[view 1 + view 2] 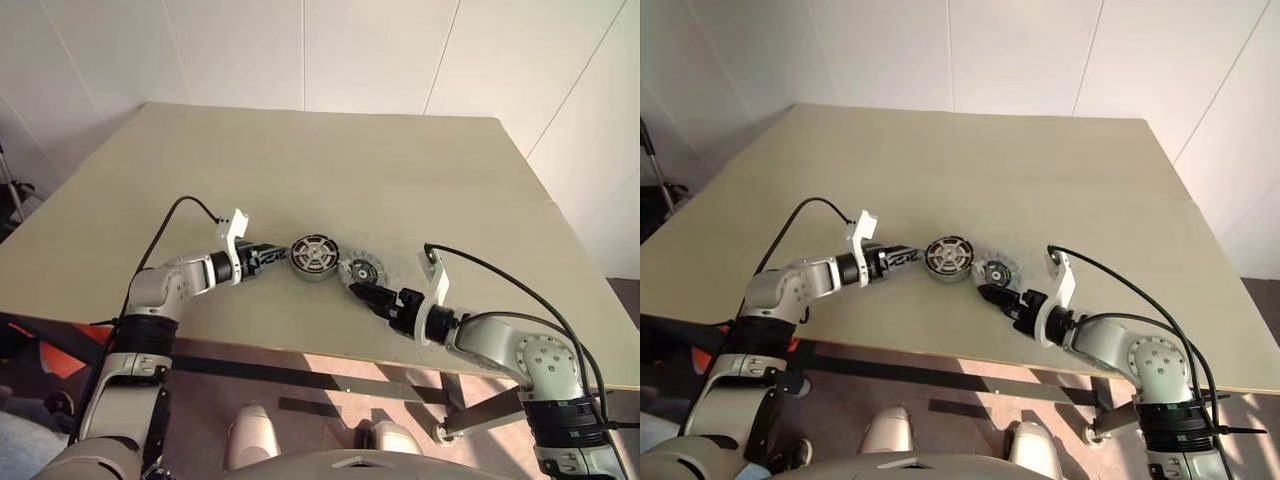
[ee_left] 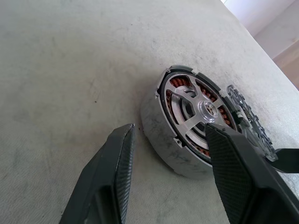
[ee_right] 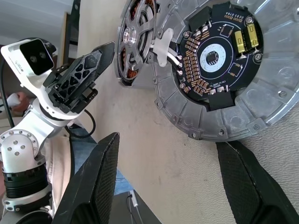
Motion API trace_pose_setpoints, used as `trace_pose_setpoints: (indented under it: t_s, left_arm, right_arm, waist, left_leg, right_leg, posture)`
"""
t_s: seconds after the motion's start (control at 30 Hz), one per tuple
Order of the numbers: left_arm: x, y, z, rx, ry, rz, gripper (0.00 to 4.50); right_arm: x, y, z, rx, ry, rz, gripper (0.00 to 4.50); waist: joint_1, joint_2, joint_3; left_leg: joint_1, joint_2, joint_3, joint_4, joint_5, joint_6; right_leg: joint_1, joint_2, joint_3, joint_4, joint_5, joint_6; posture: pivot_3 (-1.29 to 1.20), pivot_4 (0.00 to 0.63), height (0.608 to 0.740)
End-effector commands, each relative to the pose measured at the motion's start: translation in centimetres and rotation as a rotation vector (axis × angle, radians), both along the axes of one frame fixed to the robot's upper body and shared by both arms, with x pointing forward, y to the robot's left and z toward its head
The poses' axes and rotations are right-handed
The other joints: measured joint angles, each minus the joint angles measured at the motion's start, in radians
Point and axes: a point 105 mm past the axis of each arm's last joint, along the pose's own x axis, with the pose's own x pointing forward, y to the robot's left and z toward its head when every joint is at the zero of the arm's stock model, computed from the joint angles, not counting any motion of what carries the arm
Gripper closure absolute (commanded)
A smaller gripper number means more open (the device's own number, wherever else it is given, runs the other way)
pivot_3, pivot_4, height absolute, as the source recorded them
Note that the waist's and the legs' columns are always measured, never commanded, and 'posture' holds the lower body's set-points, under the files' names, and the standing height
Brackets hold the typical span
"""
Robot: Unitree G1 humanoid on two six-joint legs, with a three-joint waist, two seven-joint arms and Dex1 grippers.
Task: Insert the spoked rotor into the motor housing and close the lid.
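Desk [image 1: 330, 160]: broad, matte beige slab with a faintly grainy surface, spanning the middle of the frame; all parts lie near its lower centre.

Motor housing [image 1: 315, 256]: short round grey metal cup at centre frame, its cast wall slightly scuffed. The spoked rotor [image 2: 196, 109] appears already seated inside it, black rim flush with the cup, bright machined spokes and hub, copper-red windings visible through the gaps. Insertion is therefore judged complete; the step in hand is fetching the lid.

Lid [image 1: 361, 271]: flat grey cast disc with radial ribs, just right of the housing and apparently touching or overlapping its edge. The face shown carries a dark round circuit board with yellow components and short white leads.

Left pincer [image 1: 272, 257]: left of the housing, fingers [image 2: 117, 168] of woven black composite released and spread, flanking the cup's near side without a visible grip.

Right pincer [image 1: 362, 293]: lower right of the lid, released, wide apart, grasping nothing.

Next move, as judged: the right pincer closes on the lid's thin rim, lifts it, and centres it over the housing while the left steadies the cup; the thin edge tilted up beside the housing offers little purchase.
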Motion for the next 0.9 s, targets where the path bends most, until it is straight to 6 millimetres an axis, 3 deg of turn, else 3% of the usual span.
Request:
trace_pose_setpoints:
  t_s: [0.03, 0.27, 0.53, 0.7, 0.9]
  left_arm:
    - [0.3, 0.3, 1.6, -0.008, -0.057, 0.007, 1.97]
    - [0.3, 0.1, 1.6, -0.013, -0.059, 0.013, 1.97]
    - [0.3, -0.5, 1.2, -0.017, -0.051, 0.009, 1.97]
    - [0.4, -0.5, 1.1, -0.021, -0.05, 0.017, 1.97]
    - [0.3, -0.3, 1.1, -0.024, -0.054, 0.031, 1.97]
  right_arm:
    - [0.9, 0.1, 0.5, -0.002, -0.029, -0.004, 0.84]
    - [3.1, 0.2, 2.6, 0.0, -0.128, -0.033, 0.84]
    - [4.9, 2.1, 8.0, 0.042, -0.323, 0.021, 0.84]
    - [5.0, 2.8, 8.7, 0.042, -0.358, 0.062, 0.84]
    - [5.8, 4.1, 7.6, 0.031, -0.338, 0.074, 0.84]
  waist:
    - [-0.002, 0.0, 0.0]
    - [-0.003, 0.0, 0.0]
    - [-0.002, 0.0, 0.0]
    - [0.0, 0.0, 0.0]
    - [-0.003, 0.0, 0.0]
  left_leg:
    - [0.0, 0.0, 0.0, 0.0, 0.0, 0.0]
    - [0.001, 0.0, 0.0, 0.001, 0.0, 0.001]
    - [0.0, 0.0, 0.0, 0.002, 0.001, -0.001]
    - [-0.003, 0.0, 0.0, 0.0, 0.0, 0.0]
    - [-0.002, 0.0, 0.0, 0.0, 0.0, -0.001]
  right_leg:
    - [0.0, 0.0, 0.0, 0.0, 0.0, 0.0]
    - [0.0, 0.0, 0.001, 0.0, 0.0, 0.0]
    - [0.0, 0.0, 0.0, 0.002, 0.001, -0.001]
    - [-0.001, 0.0, 0.0, 0.0, 0.005, -0.007]
    - [-0.001, 0.0, 0.0, 0.001, 0.004, -0.006]
  posture:
    - [0.0, 0.0, 0.74]
    - [0.0, 0.0, 0.74]
    - [0.0, 0.0, 0.74]
    - [0.0, 0.0, 0.74]
    - [0.0, 0.0, 0.74]
